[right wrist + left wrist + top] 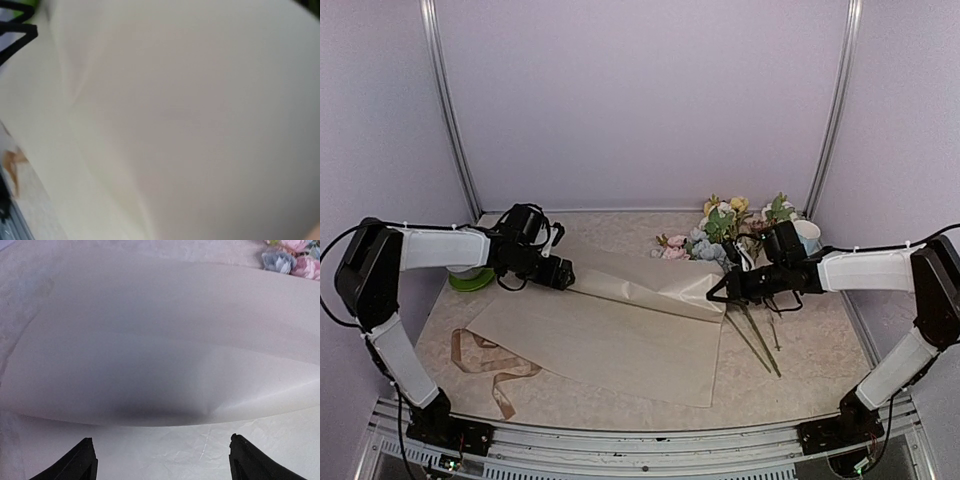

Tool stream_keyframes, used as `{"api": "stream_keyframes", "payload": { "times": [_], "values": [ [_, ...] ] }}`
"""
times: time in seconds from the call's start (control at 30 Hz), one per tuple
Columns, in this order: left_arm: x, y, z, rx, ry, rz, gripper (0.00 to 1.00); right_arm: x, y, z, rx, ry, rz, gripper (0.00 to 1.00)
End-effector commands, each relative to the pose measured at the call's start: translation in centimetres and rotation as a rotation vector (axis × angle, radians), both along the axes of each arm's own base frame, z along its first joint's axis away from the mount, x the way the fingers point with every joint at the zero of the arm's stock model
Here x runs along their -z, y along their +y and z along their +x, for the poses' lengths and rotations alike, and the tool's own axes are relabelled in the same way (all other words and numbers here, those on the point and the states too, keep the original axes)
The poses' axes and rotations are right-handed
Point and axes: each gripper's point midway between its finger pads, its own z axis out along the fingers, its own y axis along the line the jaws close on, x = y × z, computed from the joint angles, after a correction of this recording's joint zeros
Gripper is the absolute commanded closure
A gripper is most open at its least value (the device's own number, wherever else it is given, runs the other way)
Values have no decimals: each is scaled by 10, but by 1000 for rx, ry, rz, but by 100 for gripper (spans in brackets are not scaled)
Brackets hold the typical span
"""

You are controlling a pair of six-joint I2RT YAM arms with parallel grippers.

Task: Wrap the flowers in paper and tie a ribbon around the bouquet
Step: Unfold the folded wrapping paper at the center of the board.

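1. The paper (610,345) lies spread across the middle of the table (815,345), with its far part folded over into a raised flap.
2. The left gripper (161,442) sits at the flap's left end, its jaws wide apart and holding nothing.
3. The right gripper (717,294) is closed, pinching the flap's right edge.
4. The flowers (720,225) lie at the far right, their stems running nearer along the paper's right side.
5. The ribbon (480,355) curls by the paper's near left corner.
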Motion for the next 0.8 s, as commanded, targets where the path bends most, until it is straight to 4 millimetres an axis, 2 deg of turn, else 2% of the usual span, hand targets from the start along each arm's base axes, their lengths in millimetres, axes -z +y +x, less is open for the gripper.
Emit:
{"api": "stream_keyframes", "payload": {
  "times": [0.0, 0.07, 0.13, 0.2, 0.3, 0.4, 0.47, 0.53, 0.67, 0.77],
  "values": [
    [-75, 0, 22, -35, -145, -67, 10, -47, 4, 18, 63, -78, 123, 100],
    [-82, -4, 11, -37, -129, -49, 11, -55, 8, 24, 92, -56, 169, 100],
    [-90, -13, -10, -28, -130, -38, 11, -62, 11, 29, 117, -52, 208, 100],
    [-92, -8, -31, -90, -106, -83, 12, -66, 9, 36, 153, -61, 215, 100],
    [-86, 31, -58, -323, -76, -236, 13, -64, 3, 42, 201, -81, 195, 100],
    [-88, 68, -73, -518, -137, -304, 13, -57, 4, 40, 197, -70, 206, 100],
    [-83, 85, -75, -597, -165, -345, 11, -50, 5, 38, 193, -58, 214, 100],
    [-71, 91, -67, -626, -143, -396, 10, -47, 4, 37, 198, -57, 224, 100],
    [-38, 85, -53, -636, -43, -424, 13, -51, 0, 35, 231, -79, 242, 100],
    [-28, 78, -47, -607, -48, -366, 13, -54, -1, 31, 267, -102, 228, 100]
  ]
}}
